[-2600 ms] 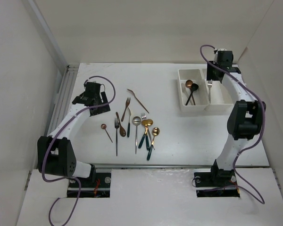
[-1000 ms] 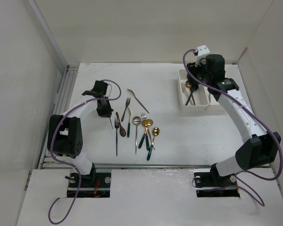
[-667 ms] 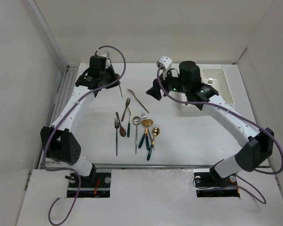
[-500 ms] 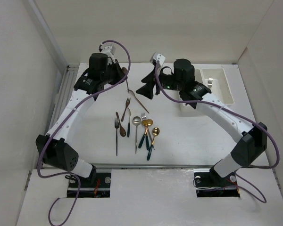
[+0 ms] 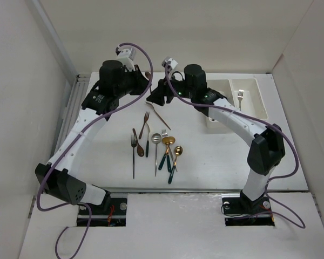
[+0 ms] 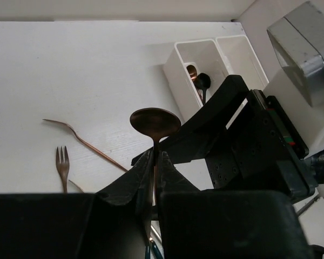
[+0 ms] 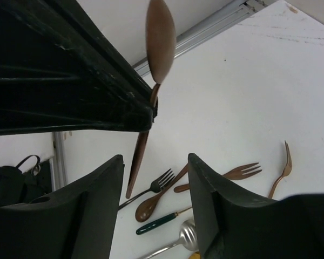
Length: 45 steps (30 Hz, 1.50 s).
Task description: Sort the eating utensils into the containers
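My left gripper (image 5: 142,81) is raised over the back middle of the table, shut on the handle of a copper spoon (image 6: 155,122) that stands bowl up. My right gripper (image 7: 154,159) faces it, open. The spoon's handle (image 7: 136,162) shows between the right fingers, nearer the left one and touching neither. Several more eating utensils (image 5: 154,145) lie on the table: forks, spoons and gold heads with green handles. The white containers (image 5: 261,100) sit at the back right. A silver fork (image 5: 240,97) is in the right compartment and dark spoons (image 6: 197,79) are in the left one.
A curved copper fork (image 5: 157,115) lies apart from the cluster, under the two grippers. The right arm (image 5: 232,116) crosses in front of the left compartment. White walls enclose the table, and a metal rail (image 5: 73,105) runs along its left edge.
My left arm lifted the copper spoon off the table and carried it up to the back middle. The right arm swung left from the containers to meet it, jaws open.
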### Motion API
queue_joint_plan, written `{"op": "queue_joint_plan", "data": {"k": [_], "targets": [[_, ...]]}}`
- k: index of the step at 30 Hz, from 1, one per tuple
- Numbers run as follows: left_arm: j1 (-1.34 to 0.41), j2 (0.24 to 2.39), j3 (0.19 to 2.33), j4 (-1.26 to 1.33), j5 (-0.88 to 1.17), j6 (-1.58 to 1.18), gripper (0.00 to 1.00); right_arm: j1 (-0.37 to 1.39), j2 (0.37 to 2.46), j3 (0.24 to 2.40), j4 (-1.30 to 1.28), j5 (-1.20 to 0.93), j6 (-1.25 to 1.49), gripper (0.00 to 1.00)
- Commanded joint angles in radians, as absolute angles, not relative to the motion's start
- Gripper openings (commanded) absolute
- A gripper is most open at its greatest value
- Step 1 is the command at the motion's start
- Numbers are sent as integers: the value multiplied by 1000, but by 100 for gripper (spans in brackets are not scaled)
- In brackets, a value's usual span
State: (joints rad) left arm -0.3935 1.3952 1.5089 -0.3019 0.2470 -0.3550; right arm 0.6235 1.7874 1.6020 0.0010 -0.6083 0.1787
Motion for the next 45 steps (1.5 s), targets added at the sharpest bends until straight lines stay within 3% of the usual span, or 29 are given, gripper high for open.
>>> {"op": "queue_joint_plan", "data": {"k": [1, 8, 10, 11, 12, 13, 15, 19, 20, 23, 24, 34, 41, 44, 45], "targets": [[-396, 1353, 1503, -244, 253, -333, 0, 632, 1781, 1664, 69, -609, 216, 55], [-396, 1344, 1460, -253, 262, -344, 0, 632, 1781, 1664, 69, -565, 227, 48], [-396, 1344, 1460, -253, 271, -344, 0, 632, 1781, 1664, 69, -565, 227, 41], [-396, 1344, 1460, -253, 272, -344, 0, 632, 1790, 1677, 69, -565, 236, 33], [-396, 1344, 1460, -253, 272, -344, 0, 632, 1790, 1677, 69, -565, 236, 33], [-396, 1344, 1460, -253, 272, -353, 0, 632, 1799, 1677, 69, -565, 236, 19], [-396, 1344, 1460, -253, 281, -353, 0, 632, 1808, 1677, 69, -565, 247, 3], [-396, 1344, 1442, -265, 290, -344, 0, 632, 1799, 1677, 69, -565, 256, 0], [-396, 1344, 1442, -265, 299, -344, 34, 632, 1799, 1677, 69, -555, 256, 0], [-396, 1367, 1451, -293, 299, -324, 96, 586, 1770, 1628, 69, -522, 256, 0], [-396, 1367, 1451, -302, 299, -324, 100, 568, 1750, 1611, 57, -511, 256, 0], [-353, 1358, 1353, -341, 49, -227, 100, 235, 1733, 1566, -398, -175, 39, 0], [-353, 1420, 1244, -425, -60, -169, 100, 137, 1788, 1574, -460, -49, 29, 0], [-344, 1420, 1186, -434, -77, -193, 91, 126, 1842, 1595, -482, -29, 57, 0], [-344, 1420, 1172, -425, -77, -193, 81, 126, 1868, 1595, -482, -29, 66, 0]]}}
